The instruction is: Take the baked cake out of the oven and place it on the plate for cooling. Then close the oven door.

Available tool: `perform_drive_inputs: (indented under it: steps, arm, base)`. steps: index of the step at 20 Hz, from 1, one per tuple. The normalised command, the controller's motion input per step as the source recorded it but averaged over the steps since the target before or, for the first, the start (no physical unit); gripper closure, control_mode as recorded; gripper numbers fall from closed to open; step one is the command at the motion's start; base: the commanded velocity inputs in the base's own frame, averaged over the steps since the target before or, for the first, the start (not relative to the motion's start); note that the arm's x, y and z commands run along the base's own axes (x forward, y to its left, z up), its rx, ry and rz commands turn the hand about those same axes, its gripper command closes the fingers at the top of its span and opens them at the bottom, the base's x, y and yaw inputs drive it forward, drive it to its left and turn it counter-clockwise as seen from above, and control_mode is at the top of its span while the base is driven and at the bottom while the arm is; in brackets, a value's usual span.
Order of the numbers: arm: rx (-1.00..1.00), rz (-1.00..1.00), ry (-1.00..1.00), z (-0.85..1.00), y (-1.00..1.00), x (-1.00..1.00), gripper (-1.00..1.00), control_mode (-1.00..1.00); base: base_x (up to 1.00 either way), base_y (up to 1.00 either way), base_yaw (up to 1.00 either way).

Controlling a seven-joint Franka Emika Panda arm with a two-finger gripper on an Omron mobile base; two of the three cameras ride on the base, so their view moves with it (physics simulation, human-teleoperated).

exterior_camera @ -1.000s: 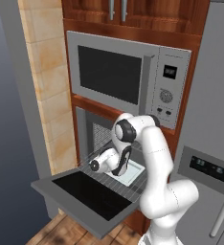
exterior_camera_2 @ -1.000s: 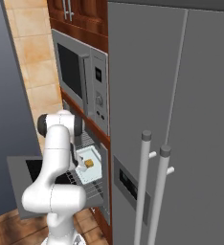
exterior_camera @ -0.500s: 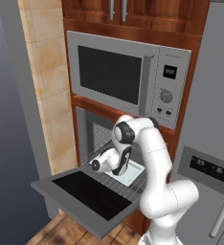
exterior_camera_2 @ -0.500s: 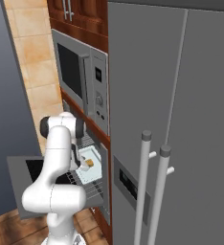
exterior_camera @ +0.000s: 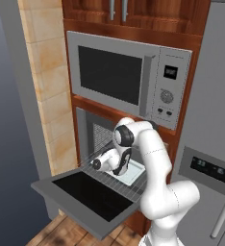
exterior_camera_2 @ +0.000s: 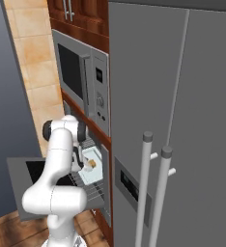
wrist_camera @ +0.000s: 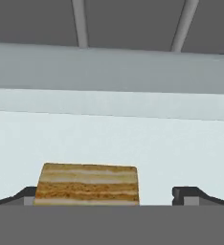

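From where I sit, all three feeds are evenly lit and soft, with no hard light source I can place. The oven door (exterior_camera: 88,198) shows a flat black window without glare, and the oven (exterior_camera: 102,139) cavity behind it reads dim. The microwave (exterior_camera: 129,79) glass is equally matte. Both base feeds look slightly coarse and blurred at fine edges. In the hand feed the cake (wrist_camera: 87,184) is crisp enough to show its layers, on a pale, washed-out tray (wrist_camera: 133,143).

Kitchen: microwave (exterior_camera: 126,79), wall oven (exterior_camera: 93,137), fridge (exterior_camera_2: 182,120)
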Motion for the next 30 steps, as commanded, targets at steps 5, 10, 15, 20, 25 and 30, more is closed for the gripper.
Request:
perform_drive_inputs:
  steps: [5,10,15,20,25,30]
  arm:
    - [0.00,0.00,0.06,-0.18,0.00,0.13,-1.00,-1.00]
    - [0.00,0.01,0.08,-0.13,0.00,0.00,1.00,-1.00]
    - [0.01,0.02,0.00,0.17,0.00,-0.32,1.00,-1.00]
    - [0.10,0.05,0.00,0.89,0.10,-0.82,1.00,-1.00]
    - [0.15,0.09,0.03,1.00,0.24,-0.97,1.00,-1.00]
    - [0.15,0.09,0.08,1.00,0.37,-0.78,1.00,-1.00]
  base:
    - [0.00,0.00,0.00]
    - [0.00,0.00,0.00]
    - [0.00,0.00,0.00]
    - [0.00,0.00,0.00]
    - [0.00,0.00,0.00]
    - [0.00,0.00,0.00]
